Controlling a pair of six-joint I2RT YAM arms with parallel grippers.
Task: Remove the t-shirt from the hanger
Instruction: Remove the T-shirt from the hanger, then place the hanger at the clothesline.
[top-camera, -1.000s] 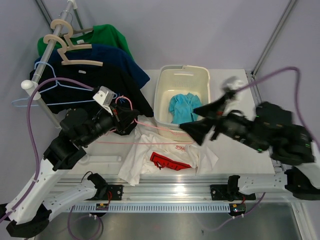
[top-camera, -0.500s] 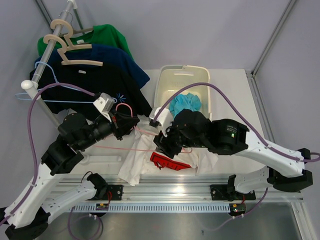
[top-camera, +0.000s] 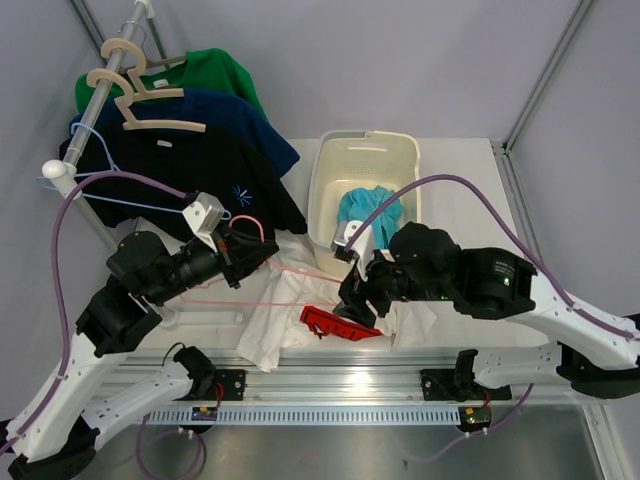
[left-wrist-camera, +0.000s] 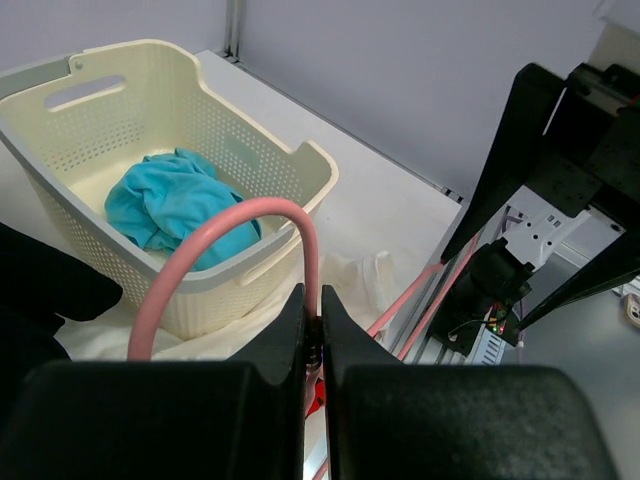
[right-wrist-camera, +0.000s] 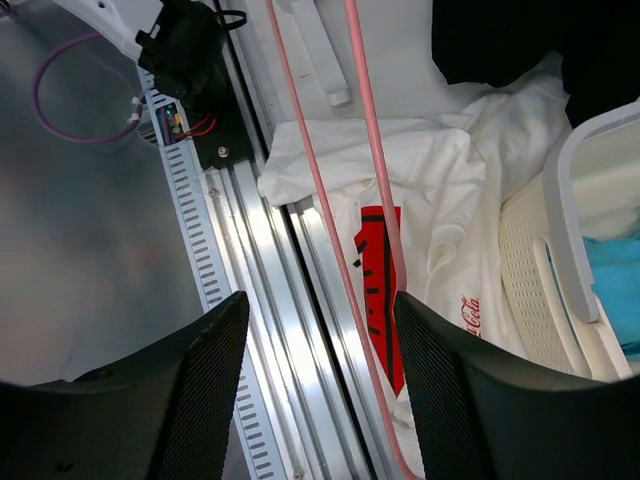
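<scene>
My left gripper (top-camera: 262, 248) is shut on the neck of a pink wire hanger (top-camera: 300, 270) and holds it high above the table, left of the basket. In the left wrist view the hanger's hook (left-wrist-camera: 250, 215) arches up from between the closed jaws. A white t-shirt (top-camera: 285, 315) with a red print (top-camera: 335, 325) lies crumpled near the front edge. My right gripper (top-camera: 360, 300) is open and empty above the shirt. In the right wrist view the hanger's wires (right-wrist-camera: 380, 180) run across the t-shirt (right-wrist-camera: 440, 200). I cannot tell whether the shirt still hangs on them.
A cream laundry basket (top-camera: 365, 150) with a teal cloth (top-camera: 365, 205) stands behind the shirt. A rack rail (top-camera: 95, 110) at the back left carries black (top-camera: 200, 170), blue and green shirts on hangers. The aluminium front rail (right-wrist-camera: 290, 330) lies in front of the shirt.
My right arm has swung in from the right side to the middle, and its open gripper now hovers over the white t-shirt. My left gripper keeps hold of the hanger and has shifted slightly.
</scene>
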